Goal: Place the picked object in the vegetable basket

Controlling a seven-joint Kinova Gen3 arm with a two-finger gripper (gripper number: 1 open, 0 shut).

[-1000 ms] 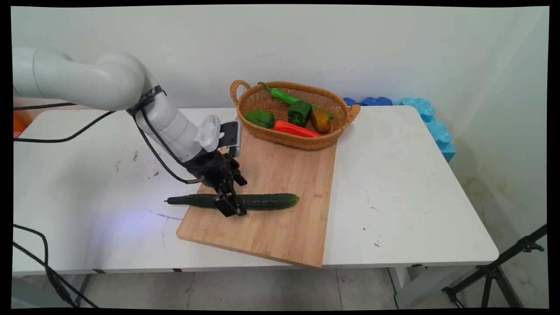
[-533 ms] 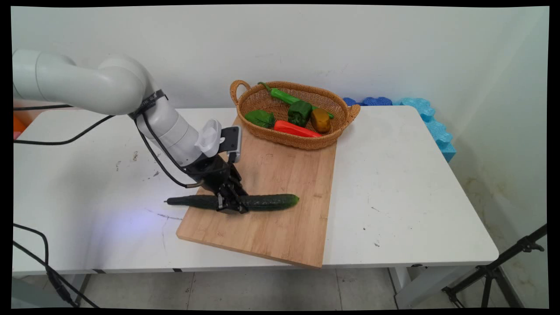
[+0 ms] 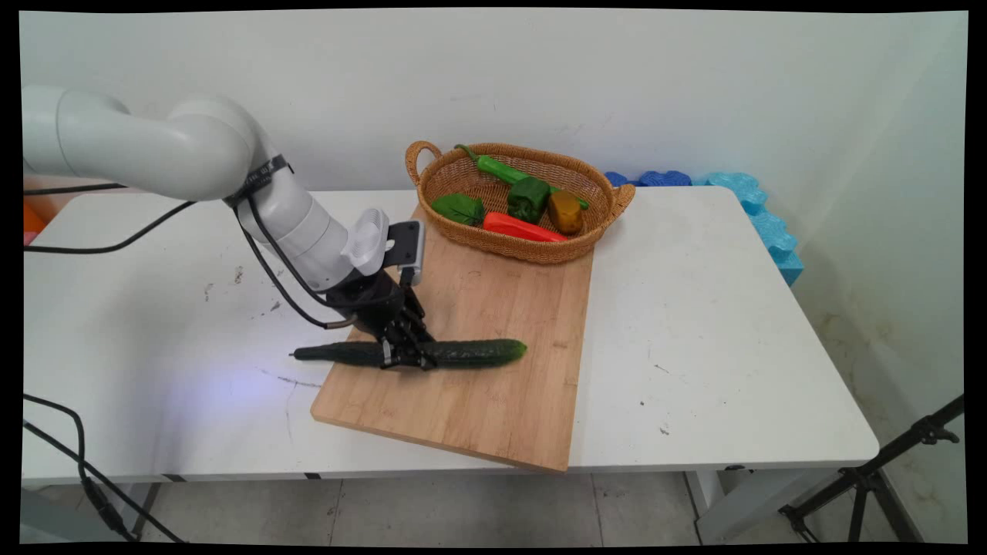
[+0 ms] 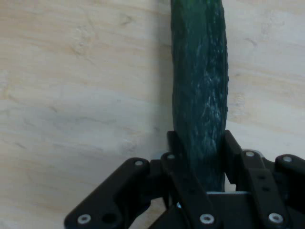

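Note:
A long dark green cucumber [image 3: 470,353] lies across the left part of a wooden cutting board [image 3: 493,324], its thin end sticking out over the white table. My gripper [image 3: 401,356] is shut on the cucumber near its middle. In the hand view the cucumber [image 4: 200,90] runs up from between my two black fingers [image 4: 174,157], which press on both its sides, with the board's pale wood [image 4: 76,86] behind it. The cucumber looks level, at or just above the board.
A wicker basket [image 3: 601,202] stands on the board's far end, holding a long green pepper [image 3: 497,169], a green bell pepper [image 3: 528,198], a leafy green piece [image 3: 458,208], a red pepper [image 3: 520,227] and a brownish vegetable [image 3: 565,212]. Blue foam pieces [image 3: 763,220] lie at the table's back right.
The fingers, open around the cucumber a second ago, have shut on it. The hand and cucumber have since shifted up very slightly.

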